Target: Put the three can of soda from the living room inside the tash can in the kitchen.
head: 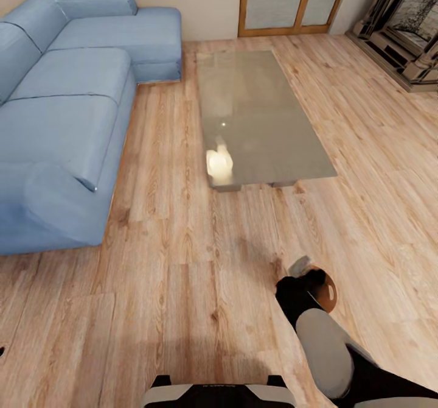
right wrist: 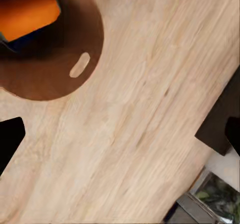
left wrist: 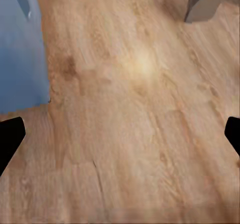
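Legible text: none. No lettering, brand, number or sign readable on any surface in any view.

The right arm (head: 331,347) reaches forward from the lower right of the head view — grey forearm shell, black wrist — and ends directly above the tash can (head: 325,289), which stands on the floor. The right gripper (right wrist: 122,136) points down beside the can's brown rim, its jaws spread wide with nothing between them. The left gripper (left wrist: 120,136) also hangs over bare floor, well apart from the can, jaws wide open and empty — only the black fingertips (left wrist: 10,136) show.
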Controlling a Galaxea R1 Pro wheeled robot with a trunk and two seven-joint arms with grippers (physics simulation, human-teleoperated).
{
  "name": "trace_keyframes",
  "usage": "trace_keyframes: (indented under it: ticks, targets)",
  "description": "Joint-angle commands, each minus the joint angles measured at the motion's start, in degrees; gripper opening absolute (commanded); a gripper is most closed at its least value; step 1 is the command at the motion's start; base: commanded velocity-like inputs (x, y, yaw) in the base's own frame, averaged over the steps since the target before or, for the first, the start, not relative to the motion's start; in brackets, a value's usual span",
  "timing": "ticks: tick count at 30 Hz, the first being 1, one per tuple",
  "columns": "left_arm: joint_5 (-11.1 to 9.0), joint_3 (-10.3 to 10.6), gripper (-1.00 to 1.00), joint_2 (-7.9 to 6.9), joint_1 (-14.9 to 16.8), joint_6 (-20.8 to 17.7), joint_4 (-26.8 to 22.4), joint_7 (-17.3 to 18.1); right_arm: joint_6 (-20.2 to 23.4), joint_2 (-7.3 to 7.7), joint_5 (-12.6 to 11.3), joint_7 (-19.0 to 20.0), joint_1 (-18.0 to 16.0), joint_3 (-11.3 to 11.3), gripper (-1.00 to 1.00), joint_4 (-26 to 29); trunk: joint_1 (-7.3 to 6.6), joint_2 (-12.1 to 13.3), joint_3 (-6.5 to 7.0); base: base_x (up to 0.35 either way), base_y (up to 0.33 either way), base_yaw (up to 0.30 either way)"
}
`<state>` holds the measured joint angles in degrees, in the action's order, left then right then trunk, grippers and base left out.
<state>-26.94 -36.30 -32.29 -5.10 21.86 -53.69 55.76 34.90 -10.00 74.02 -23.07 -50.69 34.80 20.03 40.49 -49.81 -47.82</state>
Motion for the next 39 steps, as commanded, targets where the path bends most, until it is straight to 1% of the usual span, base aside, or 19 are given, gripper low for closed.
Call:
trace_keyframes:
  ticks: [1,2,3,4,5,7,8,10,11,13,16,18,24,33,39]
  targets:
    - [13.68,10.64,1.0,9.8,13.64,-6.45,14.01,-12.76,-13.4,1.87,-4.53,6.48,11.01,8.94,1.0,-6.65,-0.21,0.42,0.18,0.0,0.0,0.0]
    - [18.55,12.78,1.0,13.19,17.56,-8.67,19.24,-17.35,-18.16,4.3,-6.09,8.78,11.93,12.08,1.0,-9.0,-0.43,0.82,0.36,0.0,0.0,0.0]
    - [22.44,14.5,1.0,15.87,20.67,-10.34,23.63,-21.11,-21.96,6.25,-7.35,10.62,12.76,14.6,1.0,-10.87,-0.65,1.22,0.54,0.0,0.0,0.0]
    - [22.44,14.5,1.0,15.87,20.67,-10.34,23.63,-21.11,-21.96,6.25,-7.35,10.62,12.76,14.6,1.0,-10.87,-0.87,1.62,0.72,0.0,0.0,0.0]
    - [28.03,16.97,1.0,19.57,25.0,-12.29,30.67,-26.93,-27.44,9.05,-9.12,13.26,14.22,18.24,1.0,-13.57,-1.09,2.02,0.9,0.0,0.0,0.0]
    - [31.59,18.55,1.0,21.76,27.54,-12.87,36.08,-31.36,-31.0,10.85,-10.22,14.96,15.54,20.56,1.0,-15.26,-1.53,2.82,1.26,0.0,0.0,0.0]
    - [33.87,19.56,1.0,23.13,28.85,-12.6,39.99,-34.94,-33.4,12.1,-10.91,16.04,16.75,22.05,1.0,-16.27,-1.75,3.22,1.44,0.0,0.0,0.0]
    - [35.28,20.19,1.0,23.94,29.2,-11.95,42.55,-37.67,-35.01,13.18,-11.35,16.74,17.83,22.99,1.0,-16.98,-2.19,4.03,1.79,0.0,0.0,0.0]
    - [36.1,20.56,1.0,24.45,28.75,-11.42,44.17,-39.48,-36.1,14.19,-11.67,17.2,18.63,23.57,1.0,-17.49,-2.41,4.43,1.97,0.0,0.0,0.0]
    - [36.78,20.83,1.0,24.89,27.54,-10.95,45.56,-41.1,-37.09,15.1,-11.94,17.62,19.46,24.04,1.0,-17.96,-2.85,5.23,2.33,0.0,0.0,0.0]
    - [37.17,20.96,1.0,25.03,26.72,-10.74,46.31,-42.0,-37.67,15.53,-12.04,17.83,20.17,24.27,1.0,-18.2,-3.51,6.43,2.87,0.0,0.0,0.0]
    - [37.38,21.07,1.0,24.77,26.28,-10.63,46.74,-42.5,-38.26,15.71,-12.09,17.94,20.64,24.4,1.0,-18.32,-3.95,7.24,3.23,0.0,0.0,0.0]
    - [37.63,21.16,1.0,24.1,25.48,-10.54,47.16,-42.91,-39.07,15.86,-12.13,18.03,21.05,24.5,1.0,-18.47,-5.27,9.64,4.31,0.0,0.0,0.0]
    - [37.59,21.18,1.0,23.87,24.46,-10.52,47.2,-43.03,-39.39,15.96,-12.14,18.05,21.73,24.52,1.0,-18.57,-7.24,13.25,5.92,0.0,0.0,0.0]
    - [37.58,21.18,1.0,23.91,24.37,-10.45,47.19,-43.08,-40.54,16.0,-12.14,18.06,24.09,24.52,1.0,-18.62,-8.56,15.66,7.0,0.0,0.0,0.0]
